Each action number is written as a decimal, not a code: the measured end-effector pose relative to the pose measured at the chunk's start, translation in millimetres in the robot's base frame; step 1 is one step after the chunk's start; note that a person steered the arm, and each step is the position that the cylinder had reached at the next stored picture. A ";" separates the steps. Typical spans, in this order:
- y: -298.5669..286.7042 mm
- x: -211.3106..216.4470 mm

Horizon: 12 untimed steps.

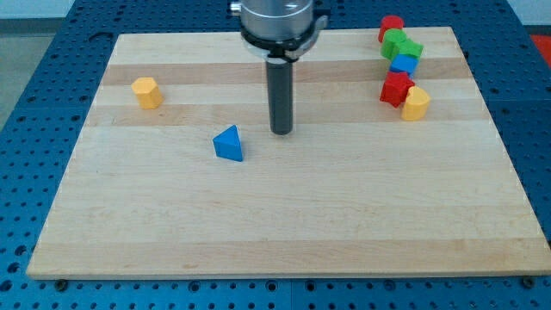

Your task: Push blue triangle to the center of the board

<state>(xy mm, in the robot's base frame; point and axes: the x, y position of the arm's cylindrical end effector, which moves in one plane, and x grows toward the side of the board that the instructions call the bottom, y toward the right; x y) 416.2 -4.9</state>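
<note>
One target: blue triangle point(228, 144), left of board centre and slightly near; not yet there.
Far left: yellow block point(146, 92), well apart from everything.
My tip point(281, 133): bare rod holding nothing, right of and slightly beyond the triangle, not touching.
Risk: I'm on its centre side; pushing from here sends it away left.
Risk: off-centre contact spins it aside.
Far right: clustered blocks, uninvolved.

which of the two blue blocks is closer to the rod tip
The blue triangle, lying alone just left of and below my tip. The other blue block sits in the cluster at the view's top right.
</note>
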 end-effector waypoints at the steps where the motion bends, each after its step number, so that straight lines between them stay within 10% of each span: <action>1: -44.4 -21.1; 5: -197.2 60.1; 12: -39.8 33.7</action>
